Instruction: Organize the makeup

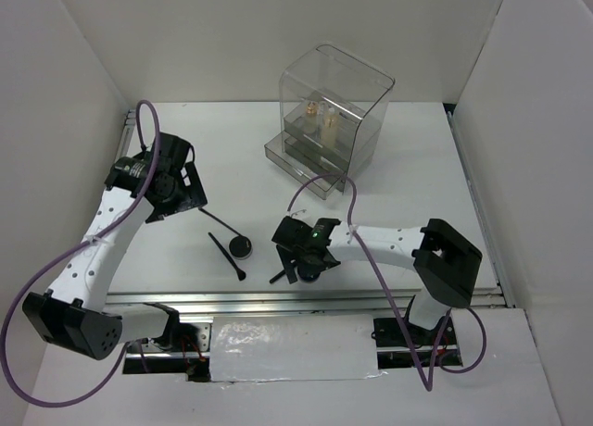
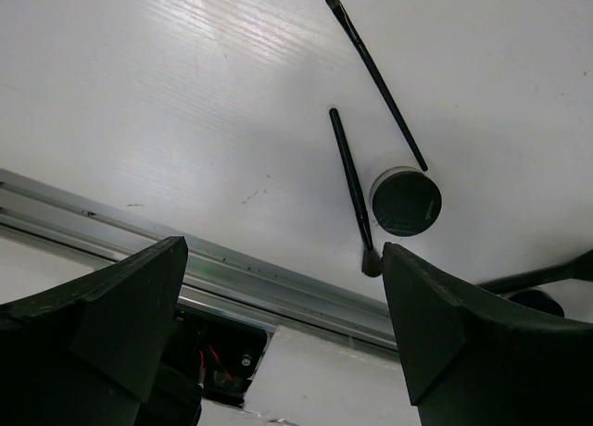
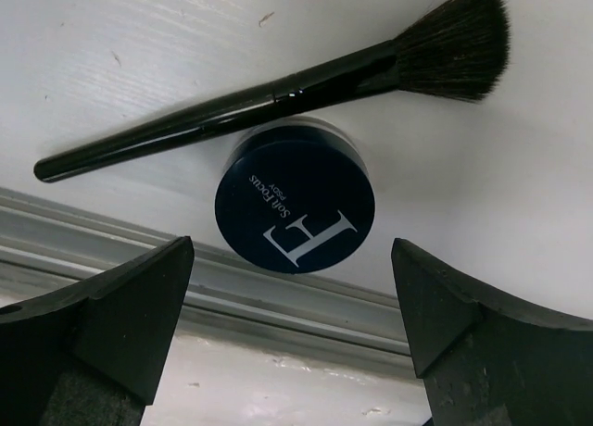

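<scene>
Makeup (image 1: 241, 248) is split between two places: loose pieces on the desk (image 1: 417, 167) near the arms, and others already in the box at the back. At the left, the left claw (image 1: 185, 196) hangs spread and empty, apart from everything. Its wrist view looks across at two thin brushes (image 2: 375, 79) lying at an angle, with the left jar (image 2: 405, 201) by their near ends; whether they touch it I cannot tell. Further right, the right claw (image 3: 292, 250) is also spread wide and holds nothing, poised directly above the right jar (image 3: 295, 208). A fluffy brush (image 3: 278, 93) lies tight against that jar's far side. Behind and right stands the box (image 1: 366, 97), with a tube (image 1: 329, 125) and what looks like a lipstick (image 1: 312, 106) upright inside, above its drawers. The step in hand seems to be the pick-up of the right jar. That calls for lowering with one finger on each side of the lid, keeping clear of the fluffy brush, then closing squarely so the round jar does not squirt out, and lifting it toward the box.
</scene>
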### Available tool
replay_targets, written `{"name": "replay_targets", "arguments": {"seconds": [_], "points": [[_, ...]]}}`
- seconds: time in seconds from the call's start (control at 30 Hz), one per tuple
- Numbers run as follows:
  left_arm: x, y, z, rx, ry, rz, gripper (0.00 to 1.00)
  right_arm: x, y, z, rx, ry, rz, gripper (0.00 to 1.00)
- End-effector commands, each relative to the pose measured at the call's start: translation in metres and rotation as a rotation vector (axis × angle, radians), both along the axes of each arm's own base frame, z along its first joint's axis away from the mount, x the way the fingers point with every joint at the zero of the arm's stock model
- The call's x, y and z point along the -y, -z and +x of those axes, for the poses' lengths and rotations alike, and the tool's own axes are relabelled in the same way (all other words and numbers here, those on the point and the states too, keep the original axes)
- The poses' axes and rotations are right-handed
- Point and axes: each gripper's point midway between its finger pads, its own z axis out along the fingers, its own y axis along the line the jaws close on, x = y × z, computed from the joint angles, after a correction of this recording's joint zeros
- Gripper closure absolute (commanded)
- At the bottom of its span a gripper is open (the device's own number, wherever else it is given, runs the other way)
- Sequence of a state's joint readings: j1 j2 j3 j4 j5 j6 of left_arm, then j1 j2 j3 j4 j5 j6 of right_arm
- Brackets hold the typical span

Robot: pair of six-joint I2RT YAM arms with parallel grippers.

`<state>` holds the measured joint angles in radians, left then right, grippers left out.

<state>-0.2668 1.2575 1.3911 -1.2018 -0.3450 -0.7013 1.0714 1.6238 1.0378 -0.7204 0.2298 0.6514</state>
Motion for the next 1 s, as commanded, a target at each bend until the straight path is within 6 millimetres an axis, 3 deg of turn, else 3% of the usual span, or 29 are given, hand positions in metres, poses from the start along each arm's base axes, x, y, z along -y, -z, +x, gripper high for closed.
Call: {"name": "replay_targets", "arguments": {"seconds": [0.0, 0.27, 0.37, 0.47, 0.57, 0.67, 0.8, 0.9, 0.97], "points": [[-0.007, -0.005, -0.007, 0.012, 0.026, 0.027, 0.01, -0.009, -0.001, 0.012, 0.072, 0.04, 0.025, 0.05], [0.0, -0.002, -0.004, 0.016, 0.074, 0.004, 0.01, -0.013, 0.019, 0.019, 0.098, 0.029, 0.022, 0.09], [0.002, -0.004, -0.001, 0.018, 0.085, 0.003, 0.0, -0.016, 0.022, 0.021, 0.101, 0.032, 0.019, 0.19], [0.004, -0.005, 0.002, 0.021, 0.094, -0.006, 0.0, -0.017, 0.017, 0.026, 0.132, 0.04, 0.029, 0.42], [0.006, -0.004, 0.003, 0.023, 0.101, -0.013, 0.0, -0.019, 0.008, 0.029, 0.15, 0.035, 0.046, 0.52], [0.007, 0.001, 0.002, 0.011, 0.105, -0.016, 0.0, -0.022, -0.014, 0.031, 0.165, 0.037, 0.075, 0.59], [0.007, 0.007, 0.002, 0.009, 0.111, -0.012, 0.0, -0.028, -0.071, 0.034, 0.211, 0.048, 0.162, 0.61], [0.009, 0.011, 0.002, 0.002, 0.121, -0.022, 0.01, -0.037, -0.12, 0.047, 0.281, 0.046, 0.232, 0.61], [0.013, 0.014, 0.005, 0.007, 0.133, -0.038, 0.01, -0.037, -0.132, 0.063, 0.323, 0.035, 0.214, 0.61]]}}
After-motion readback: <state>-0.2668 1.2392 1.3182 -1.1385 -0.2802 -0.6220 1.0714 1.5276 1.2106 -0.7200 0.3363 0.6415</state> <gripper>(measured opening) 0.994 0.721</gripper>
